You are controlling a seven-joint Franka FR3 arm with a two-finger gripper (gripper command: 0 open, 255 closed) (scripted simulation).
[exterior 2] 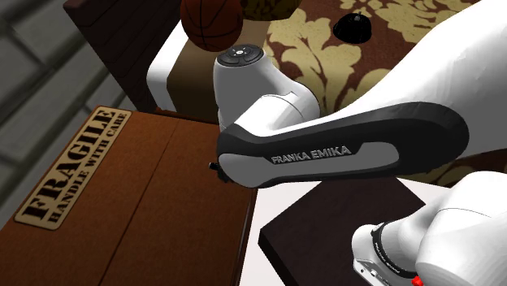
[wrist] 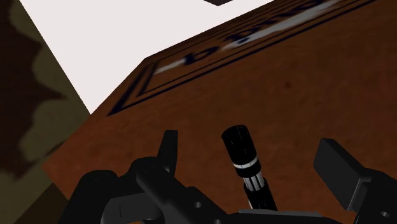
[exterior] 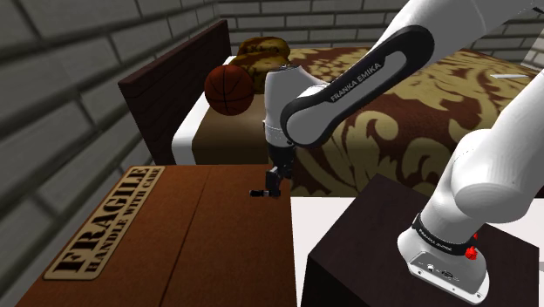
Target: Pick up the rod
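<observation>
A short black rod (wrist: 243, 159) with a pale band near its middle lies on the brown box top (wrist: 331, 83). In the wrist view it sits between my gripper's (wrist: 249, 145) two black fingers, which stand apart and do not touch it. In the shoulder view the gripper (exterior: 274, 183) hangs low over the box's far right corner, with the rod's dark end (exterior: 258, 192) sticking out beside it. In the second exterior view my forearm covers the hand, and a small dark tip (exterior 2: 214, 166) shows at its edge.
The box carries a FRAGILE label (exterior: 105, 228) toward the shoulder view's left. Behind it stands a bed (exterior: 410, 122) with a patterned cover, a basketball (exterior: 230, 89) and a dark headboard (exterior: 170, 83). A grey brick wall (exterior: 61, 96) runs along the left.
</observation>
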